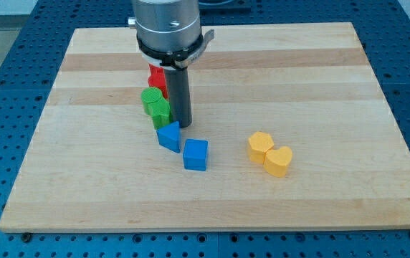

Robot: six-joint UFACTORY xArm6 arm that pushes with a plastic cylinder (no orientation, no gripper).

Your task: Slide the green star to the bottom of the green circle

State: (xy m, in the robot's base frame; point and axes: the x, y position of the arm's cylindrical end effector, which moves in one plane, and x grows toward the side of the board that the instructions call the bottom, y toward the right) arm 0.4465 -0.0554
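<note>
Green star against my tip

A big round silver and black arm head is seen at the view's top. A straight dark rod is held upright below it. My tip is set down on the board.

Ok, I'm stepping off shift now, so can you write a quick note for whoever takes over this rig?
My tip rests on the board just right of the green blocks.
The green circle block sits at the view's top of the cluster; the green star block touches it just below and slightly right.
A red block lies behind them, partly hidden; the blue triangular block lies just below.
Done: star looks roughly placed.
Left: confirm alignment directly beneath the circle.
</note>
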